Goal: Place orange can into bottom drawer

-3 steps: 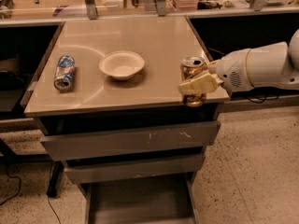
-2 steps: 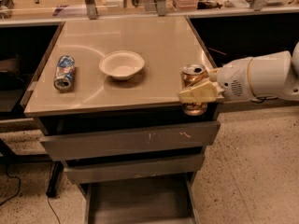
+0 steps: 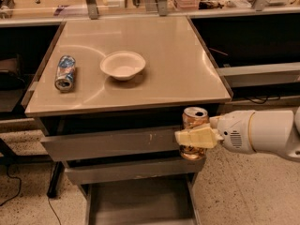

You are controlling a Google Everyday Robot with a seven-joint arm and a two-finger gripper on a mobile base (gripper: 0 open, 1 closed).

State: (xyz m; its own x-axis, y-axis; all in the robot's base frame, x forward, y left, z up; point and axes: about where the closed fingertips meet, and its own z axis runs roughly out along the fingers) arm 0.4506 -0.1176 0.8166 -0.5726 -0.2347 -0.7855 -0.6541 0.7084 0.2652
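Note:
The orange can is upright, golden-orange with a silver top, held in front of the top drawer's right end, below the table's front edge. My gripper is shut on the orange can, its pale fingers wrapped across the can's middle; the white arm reaches in from the right. The bottom drawer is pulled out at the bottom of the view, its flat grey floor showing, below and left of the can.
A white bowl and a crushed blue-and-white can sit on the tan tabletop. Two upper drawer fronts are closed. A speckled floor lies on both sides. Shelves with clutter stand behind the table.
My gripper has carried the orange can off the table's right front corner, forward and down, to the front of the drawers.

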